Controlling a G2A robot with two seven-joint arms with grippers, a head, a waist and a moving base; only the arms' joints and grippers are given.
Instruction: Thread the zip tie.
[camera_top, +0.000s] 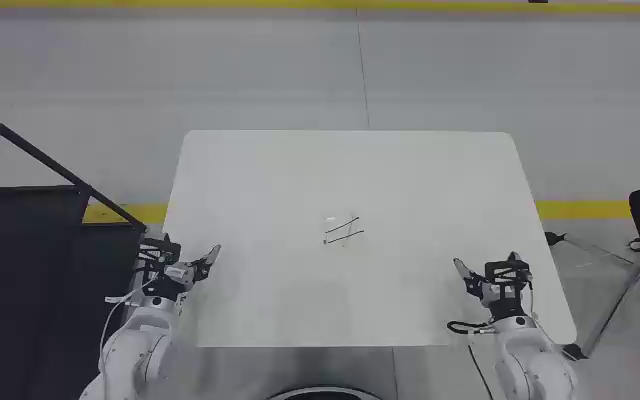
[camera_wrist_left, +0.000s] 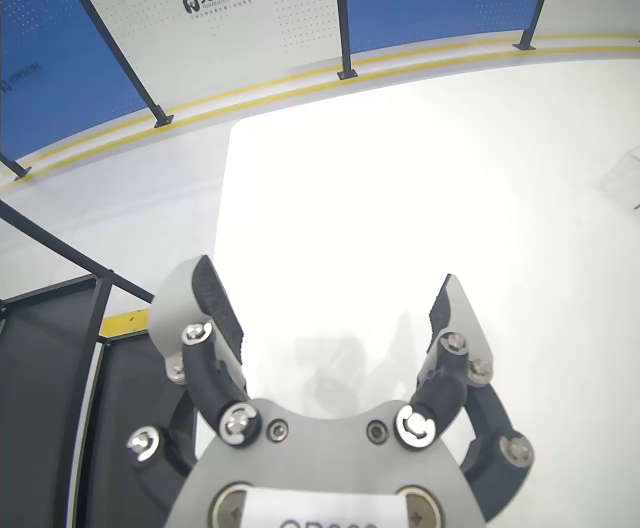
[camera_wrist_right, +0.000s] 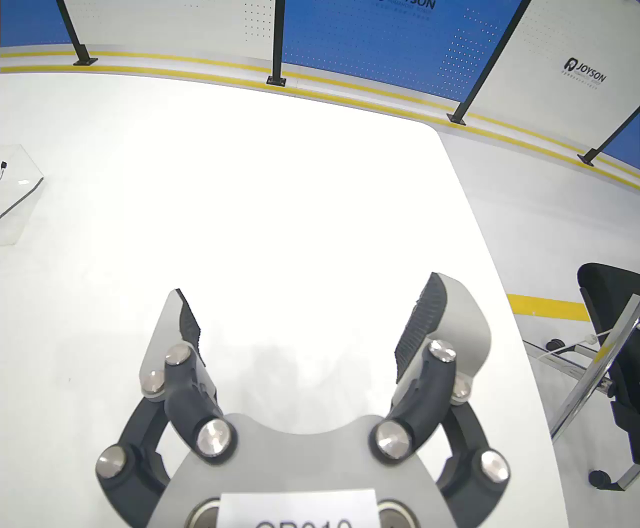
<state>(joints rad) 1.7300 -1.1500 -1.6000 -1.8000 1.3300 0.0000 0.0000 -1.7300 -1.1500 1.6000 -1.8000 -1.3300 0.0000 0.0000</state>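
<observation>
From above, the zip tie (camera_top: 342, 231) lay near the middle of the white table (camera_top: 300, 170), well apart from both my claws. My left gripper (camera_top: 187, 257) sat at the near left edge, my right gripper (camera_top: 489, 268) by the near right corner. At my left wrist, my fingers (camera_wrist_left: 215, 300) stood spread wide, released, over the tabletop. At my right wrist, that claw was equally released, with a clear block (camera_wrist_right: 17, 200) farther off to the left.

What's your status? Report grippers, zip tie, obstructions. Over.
Left gripper open, right gripper open, both over the table's near corners. Zip tie mid-table, untouched, on a clear block. Nothing in the way.
</observation>
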